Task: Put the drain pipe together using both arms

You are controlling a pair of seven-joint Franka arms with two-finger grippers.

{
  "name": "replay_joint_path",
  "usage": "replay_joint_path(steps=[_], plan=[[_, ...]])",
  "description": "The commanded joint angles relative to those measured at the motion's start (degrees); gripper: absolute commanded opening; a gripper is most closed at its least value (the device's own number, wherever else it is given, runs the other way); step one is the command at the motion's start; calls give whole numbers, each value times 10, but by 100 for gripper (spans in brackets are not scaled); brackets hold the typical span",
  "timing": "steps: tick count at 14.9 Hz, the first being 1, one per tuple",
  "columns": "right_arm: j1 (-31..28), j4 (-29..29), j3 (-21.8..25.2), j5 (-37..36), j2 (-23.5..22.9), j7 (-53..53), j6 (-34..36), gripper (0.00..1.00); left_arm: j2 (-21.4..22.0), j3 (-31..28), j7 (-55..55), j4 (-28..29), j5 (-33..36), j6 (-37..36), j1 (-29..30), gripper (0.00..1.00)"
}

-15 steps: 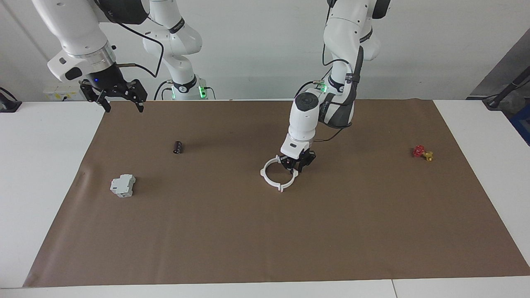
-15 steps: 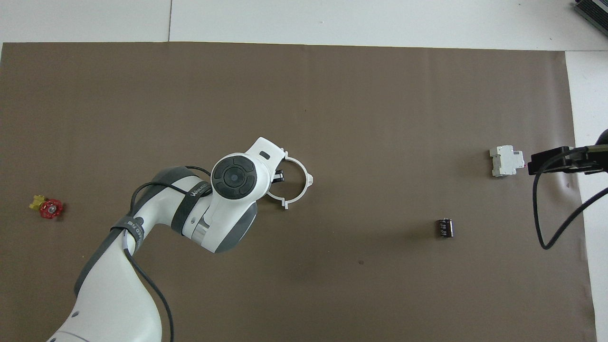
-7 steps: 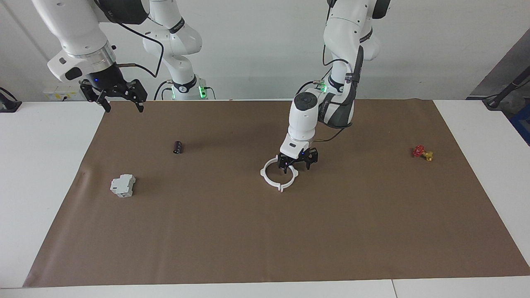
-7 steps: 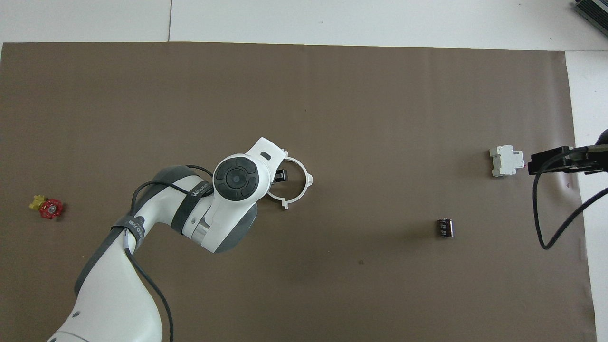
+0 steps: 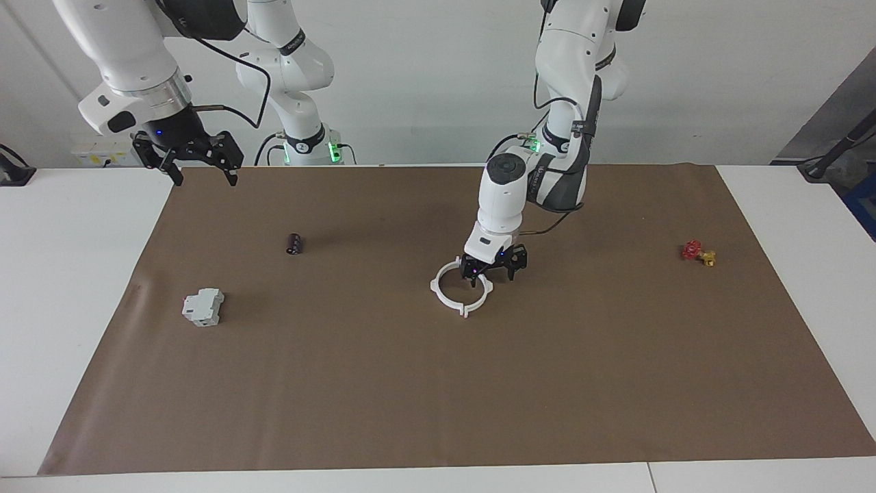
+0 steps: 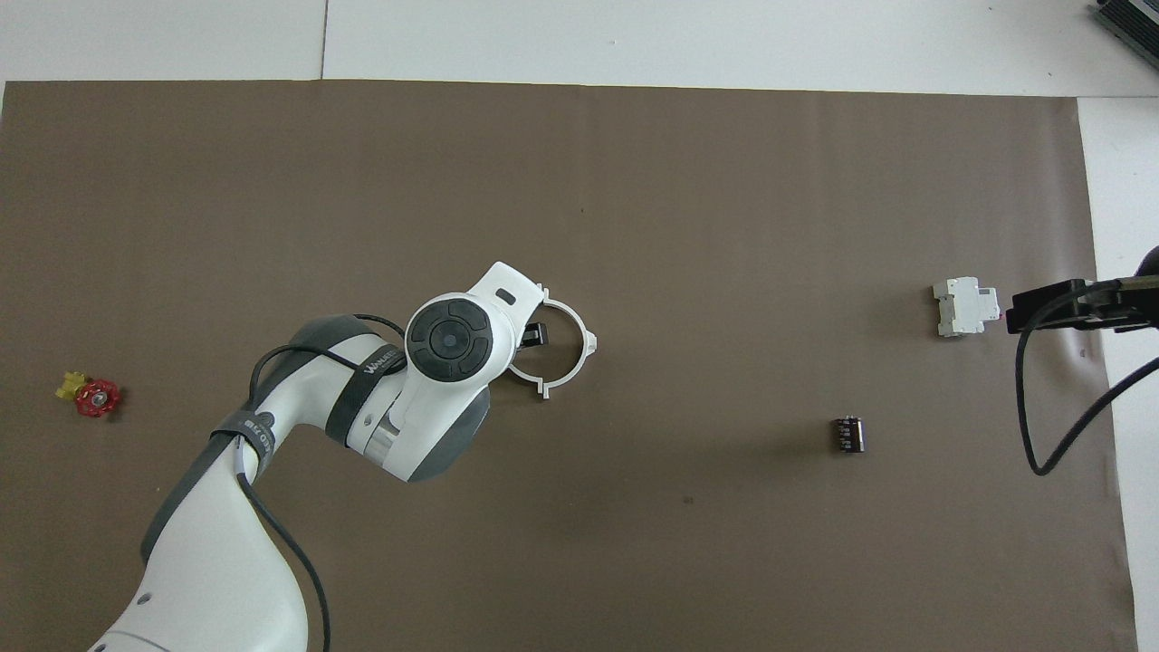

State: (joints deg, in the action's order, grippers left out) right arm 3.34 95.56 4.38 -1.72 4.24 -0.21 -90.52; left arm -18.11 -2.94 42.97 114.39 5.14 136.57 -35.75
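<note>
Drain pipe (image 5: 462,287) looks assembled: the two white half-ring pieces sit closed into one ring flat on the brown mat (image 5: 438,383), flanged tabs meeting at both seams as far as can be seen, about mid-mat. Left gripper (image 5: 491,268) is low over the ring's rim on the side toward the left arm's end, jaws released and spread, holding nothing; one finger hangs inside the ring, the other outside it. Whether a fingertip touches the rim cannot be told. Right gripper (image 5: 198,168) waits up in the air over the mat's edge at the right arm's end of the desk (image 5: 68,274), jaws also released, empty. Judgement: joining step done, what's left is only the left arm lifting clear and retreating; whether the seams are actually snapped tight is not readable. Counts: one ring made of two halves, two arms, two grippers, one grey-white boxy block (image 5: 202,307) well apart from the ring toward the right arm's end, one small black cylinder (image 5: 294,243) between the block and the ring and nearer the robots than the ring, one red-and-yellow valve (image 5: 699,253) well apart from the ring toward the left arm's end, one mat.
</note>
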Motion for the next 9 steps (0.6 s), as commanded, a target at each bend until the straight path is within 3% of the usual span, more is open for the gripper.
replay_joint_path(steps=[1, 4, 9], plan=[[-5, 1, -2, 1, 2, -12, -1, 100, 21, -6, -1, -44, 12, -91, 8, 100], [-5, 1, -2, 1, 2, -12, -1, 100, 47, -5, -22, -74, 12, -155, 33, 100], [-5, 1, -2, 1, 2, -12, -1, 100, 118, -2, -174, -80, -7, -252, 123, 100]])
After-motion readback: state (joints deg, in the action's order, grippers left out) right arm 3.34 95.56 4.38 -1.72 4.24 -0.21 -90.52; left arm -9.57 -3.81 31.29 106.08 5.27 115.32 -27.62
